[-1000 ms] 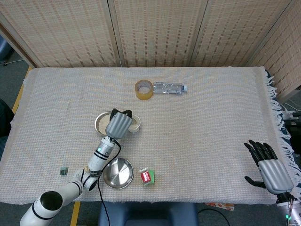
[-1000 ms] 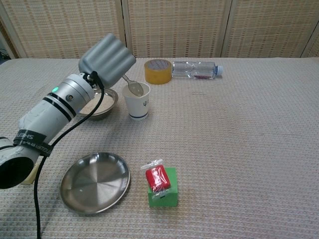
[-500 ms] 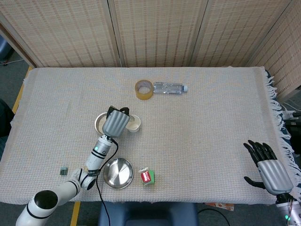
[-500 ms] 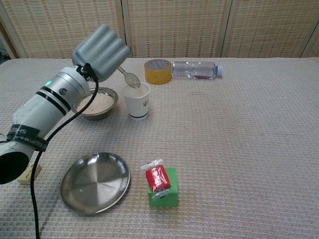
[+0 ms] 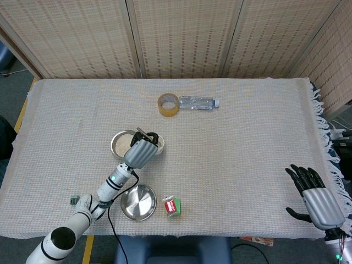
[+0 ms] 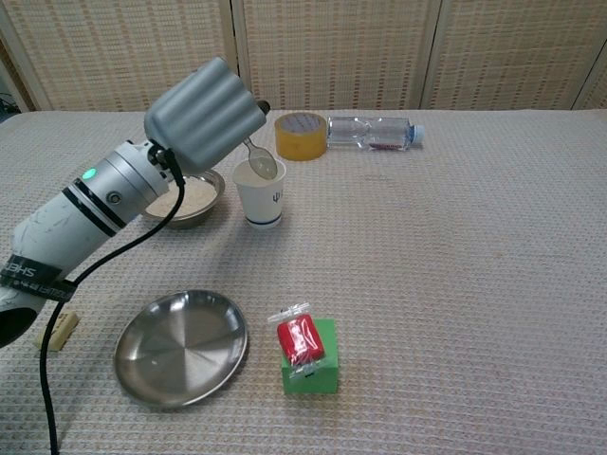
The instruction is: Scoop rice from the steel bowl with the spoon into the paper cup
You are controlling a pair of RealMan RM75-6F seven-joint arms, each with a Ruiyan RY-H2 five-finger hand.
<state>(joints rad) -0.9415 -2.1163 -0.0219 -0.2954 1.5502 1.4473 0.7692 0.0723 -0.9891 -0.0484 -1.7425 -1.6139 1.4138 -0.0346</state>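
Left robot hand: the left robot hand [image 6: 204, 116] grasps the spoon [image 6: 260, 163] by its handle, its fingers hidden behind the grey back shell; the spoon's bowl sits over the mouth of the paper cup [image 6: 259, 194], tipped down toward it.
Right robot hand: the right robot hand [image 5: 318, 202] lies released, fingers apart, grasping nothing, well apart from the paper cup at the near edge of the bench [image 6: 455, 284].
Task things: the steel bowl [image 6: 188, 198] with rice stands just beside the paper cup, on the left robot hand's side; the cup is upright.
Risk, spill: the spoon's bowl looks off the cup's centre, so grains may fall over the rim onto the bench if it tips from there.
Risk, knock: the cup looks light; a spoon or finger catching its rim on the way back to the steel bowl could topple it.
Risk, bowl: a hard dig at the rice could slide the steel bowl against the cup.
Other things: the yellow tape roll [image 6: 301, 136] and the lying water bottle [image 6: 372, 133] sit behind the paper cup; the flat steel plate [image 6: 181, 346] and the red packet on a green block [image 6: 304, 349] lie in front of it.
Writing: a small dark mark shows on the cup's front, too small to read; the bottle's label and the arm's band lettering are also unreadable.
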